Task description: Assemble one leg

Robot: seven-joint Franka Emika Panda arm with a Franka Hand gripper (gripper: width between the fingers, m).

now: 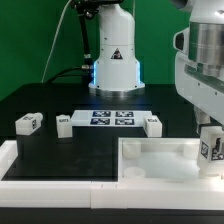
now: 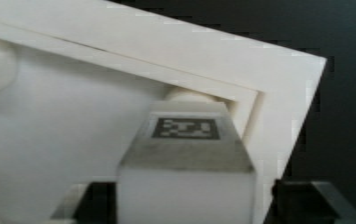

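My gripper (image 1: 211, 138) is opening around a leg (image 1: 213, 150), a small white peg with a black-and-white tag. The leg stands upright in the near corner of the big white tray (image 1: 160, 152) on the exterior view's right. In the wrist view the leg (image 2: 185, 165) sits between the two dark fingers (image 2: 97, 203) of the gripper (image 2: 196, 206). Its far end is just inside the rim at the corner of the tray (image 2: 104, 90). Three more legs lie on the table behind the tray: (image 1: 28, 123), (image 1: 63, 122), (image 1: 152, 124).
The marker board (image 1: 112, 118) lies flat between the loose legs, in front of the robot base (image 1: 115, 65). A long white raised edge (image 1: 40, 170) runs along the front on the exterior view's left. The table is black.
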